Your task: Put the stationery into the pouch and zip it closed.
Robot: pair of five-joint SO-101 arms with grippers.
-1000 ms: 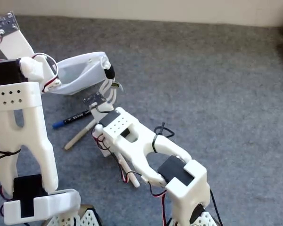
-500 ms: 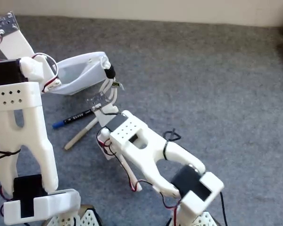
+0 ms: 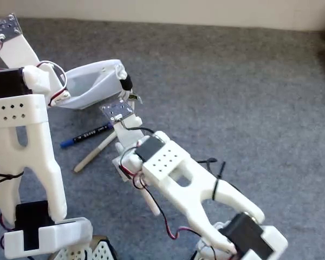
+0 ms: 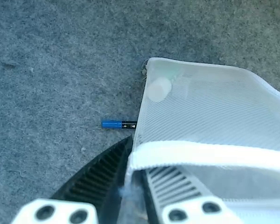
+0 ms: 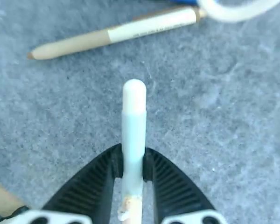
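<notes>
Left pincer [image 4: 134,161] pinches the pouch [image 4: 214,112] rim; right pincer [image 5: 132,157] clamps a white pen [image 5: 133,112]. Beyond its tips a beige pen [image 5: 112,35] and marker [image 3: 86,134] lie loose; zip not yet closed.

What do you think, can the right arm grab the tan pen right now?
Probably not yet. Its pincer is shut on a white pen, so it has no free grip. The tan pen lies uncovered on the grey carpet just ahead, so it looks reachable once the pincer is emptied.
</notes>
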